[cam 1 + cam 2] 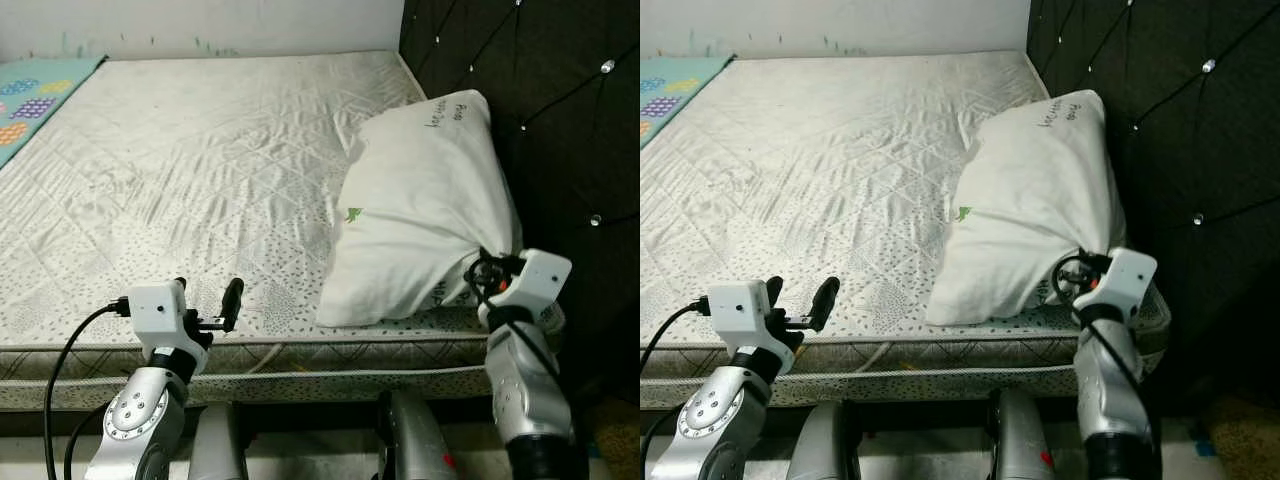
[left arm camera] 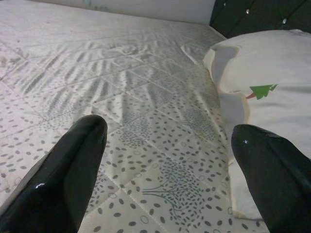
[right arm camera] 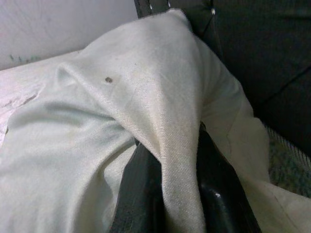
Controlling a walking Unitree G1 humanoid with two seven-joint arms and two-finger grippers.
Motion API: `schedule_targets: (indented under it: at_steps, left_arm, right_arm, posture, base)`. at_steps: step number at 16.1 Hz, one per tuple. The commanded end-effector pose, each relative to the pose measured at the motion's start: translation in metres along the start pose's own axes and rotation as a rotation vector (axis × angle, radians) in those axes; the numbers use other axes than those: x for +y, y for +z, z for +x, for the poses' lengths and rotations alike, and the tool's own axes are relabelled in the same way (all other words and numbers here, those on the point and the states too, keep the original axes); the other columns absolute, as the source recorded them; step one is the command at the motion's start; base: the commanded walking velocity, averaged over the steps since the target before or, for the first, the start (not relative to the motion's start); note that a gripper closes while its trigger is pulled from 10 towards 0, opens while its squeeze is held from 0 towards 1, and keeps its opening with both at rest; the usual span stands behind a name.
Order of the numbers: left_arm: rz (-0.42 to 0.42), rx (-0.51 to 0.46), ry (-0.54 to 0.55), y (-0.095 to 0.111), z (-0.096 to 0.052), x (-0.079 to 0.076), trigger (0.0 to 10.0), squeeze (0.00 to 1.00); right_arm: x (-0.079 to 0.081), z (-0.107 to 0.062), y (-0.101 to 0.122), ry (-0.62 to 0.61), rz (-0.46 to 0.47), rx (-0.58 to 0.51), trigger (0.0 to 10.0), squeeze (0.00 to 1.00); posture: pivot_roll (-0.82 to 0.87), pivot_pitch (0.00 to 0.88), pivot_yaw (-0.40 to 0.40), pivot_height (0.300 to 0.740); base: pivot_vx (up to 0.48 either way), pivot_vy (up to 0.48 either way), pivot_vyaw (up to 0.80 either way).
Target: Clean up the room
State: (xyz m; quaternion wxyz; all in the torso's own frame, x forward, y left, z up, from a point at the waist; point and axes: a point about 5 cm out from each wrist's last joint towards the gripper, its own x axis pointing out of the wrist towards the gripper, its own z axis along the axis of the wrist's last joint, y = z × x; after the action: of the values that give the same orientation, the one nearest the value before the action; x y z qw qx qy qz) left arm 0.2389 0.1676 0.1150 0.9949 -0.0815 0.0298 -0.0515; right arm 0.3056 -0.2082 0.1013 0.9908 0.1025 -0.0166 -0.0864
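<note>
The right gripper (image 3: pixel 170 194) pinches a fold at the near corner of the white pillow (image 1: pixel 420 210), its 2 fingers tight on the cloth. The pillow lies on the mattress (image 1: pixel 180 170) by the dark headboard (image 1: pixel 560 120). The left gripper (image 2: pixel 167 165) is spread wide w/ nothing in it, pillow just to its right.

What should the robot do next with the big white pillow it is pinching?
Probably lift the corner a little and draw the soft white fabric pillow toward the dark tufted headboard. The right gripper is shut on a fold of the pillow's near corner, and the pillow lies on the pale quilted mattress. The left gripper is open over bare mattress beside the pillow, holding nothing.
</note>
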Motion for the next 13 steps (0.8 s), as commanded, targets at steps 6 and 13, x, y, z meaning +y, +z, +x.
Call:
schedule_targets:
  at_steps: [6,13]
  left_arm:
    - [0.015,-0.006,-0.01,0.0,0.006,-0.004,10.0,0.0]
    - [0.018,-0.012,0.054,-0.002,-0.003,0.003,10.0,0.0]
  right_arm:
    - [0.029,0.057,0.046,0.194,-0.143,-0.06,0.0,0.0]
    - [-0.019,0.106,0.153,0.025,-0.289,-0.094,0.0,0.0]
  posture:
    - [-0.01,0.0,0.005,0.551]
    - [0.03,0.0,-0.037,0.551]
  base:
    - [0.0,0.0,0.0]
    - [0.0,0.0,0.0]
